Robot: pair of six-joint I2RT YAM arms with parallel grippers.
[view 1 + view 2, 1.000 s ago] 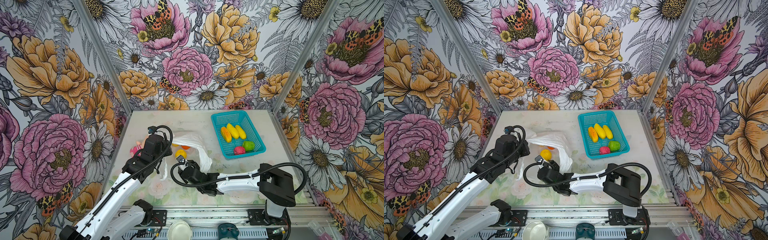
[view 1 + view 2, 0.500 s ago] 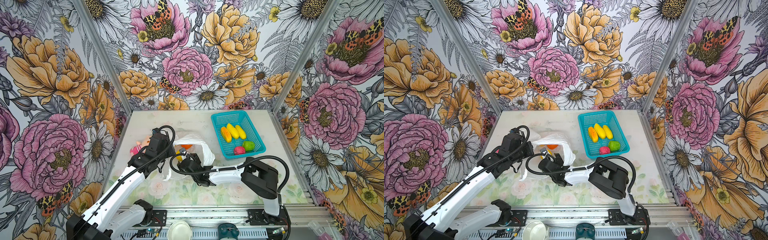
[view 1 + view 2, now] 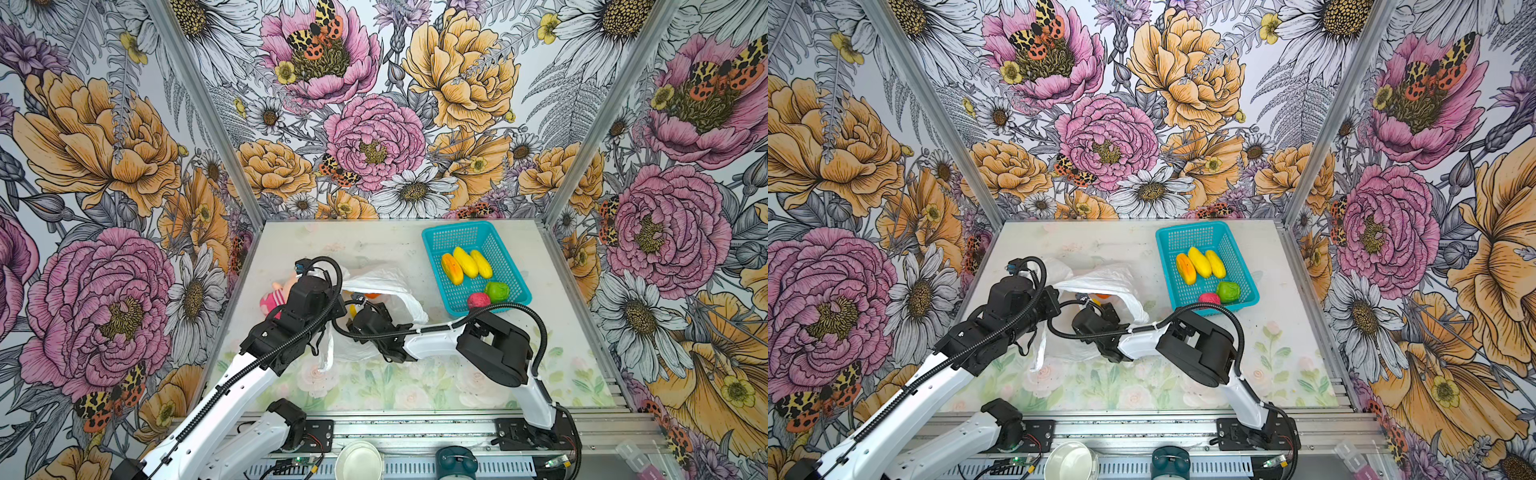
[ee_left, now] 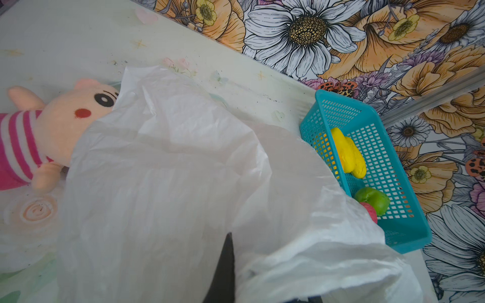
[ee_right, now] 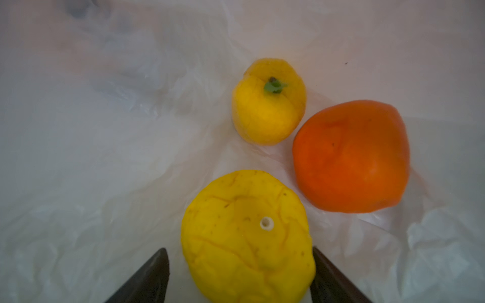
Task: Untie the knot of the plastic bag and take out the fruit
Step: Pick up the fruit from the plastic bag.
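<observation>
In both top views the crumpled white bag (image 3: 386, 286) (image 3: 1108, 282) lay open on the table's (image 3: 374, 241) left half, with the right gripper (image 3: 359, 301) reaching into its mouth. A basket (image 3: 457, 227) near the far right corner held five fruit (image 3: 465, 262). In the left wrist view the left gripper (image 4: 223, 272), pressed together, pinched the bag's film, which overlapped a doll (image 4: 65, 118). In the right wrist view spread jaws flanked a yellow fruit (image 5: 246, 236) beside two more inside the bag.
</observation>
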